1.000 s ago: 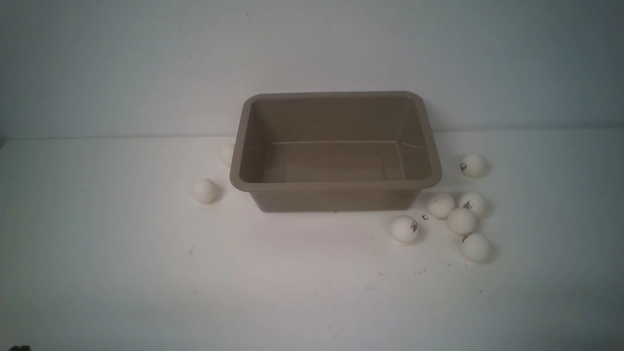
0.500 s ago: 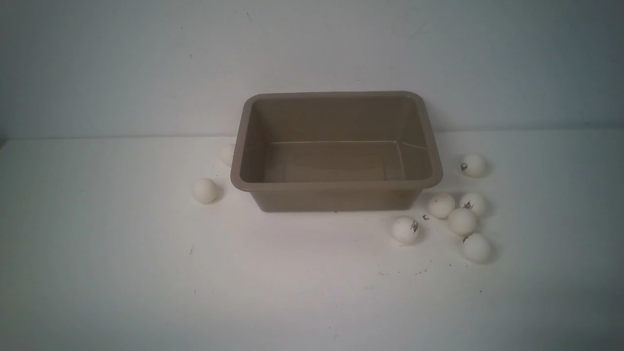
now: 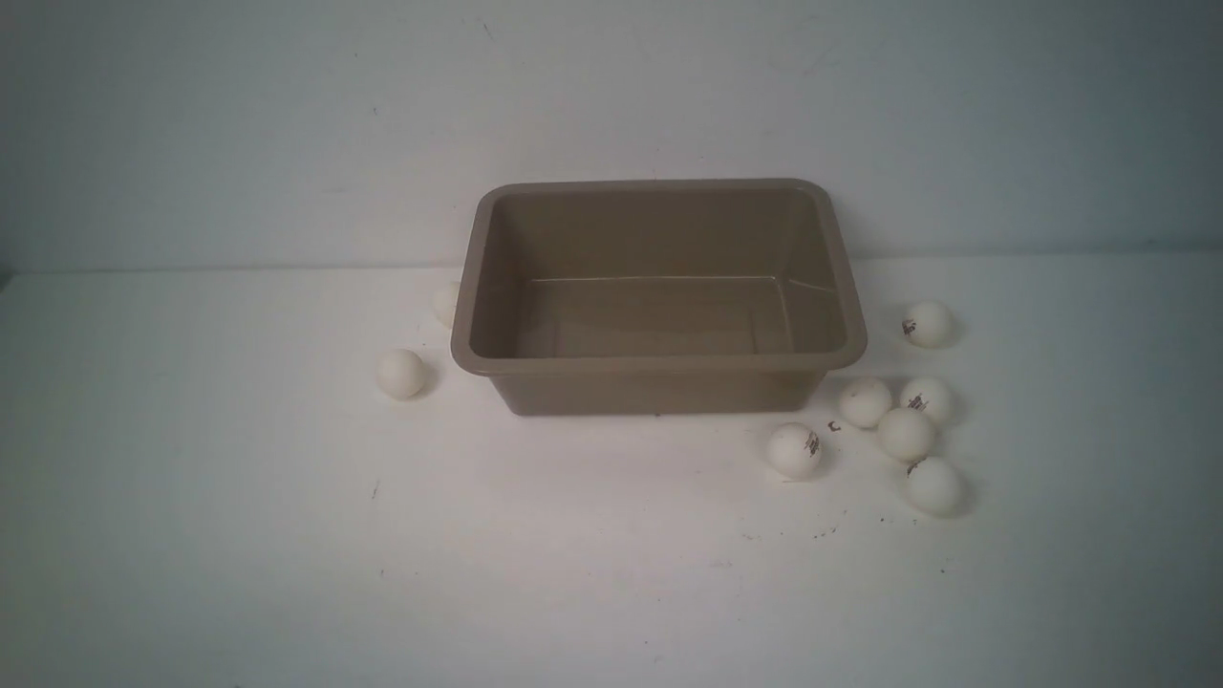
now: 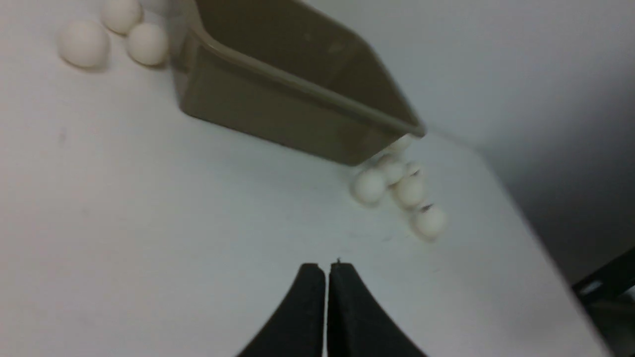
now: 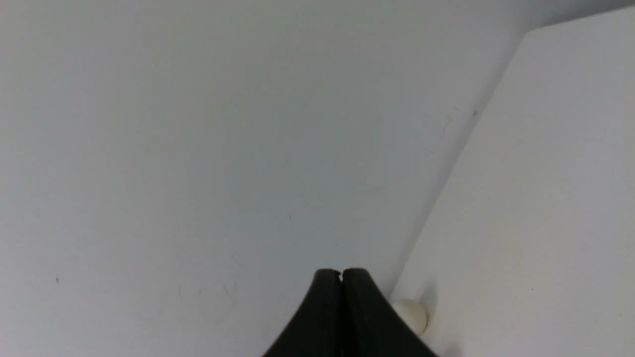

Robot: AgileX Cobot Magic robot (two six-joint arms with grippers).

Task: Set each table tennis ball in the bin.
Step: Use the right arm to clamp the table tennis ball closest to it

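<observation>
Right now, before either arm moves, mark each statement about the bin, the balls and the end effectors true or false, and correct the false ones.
1. No balls show inside the bin. True.
2. More balls lie on the bin's left than on its right. False: two lie on the left, one in the open and one partly hidden behind the rim. Six lie on the right, the nearest among them.
3. The left end effector and the right end effector are both shut and empty. True.
4. A ball sits on the bin's rim. False: every ball lies on the table.
</observation>
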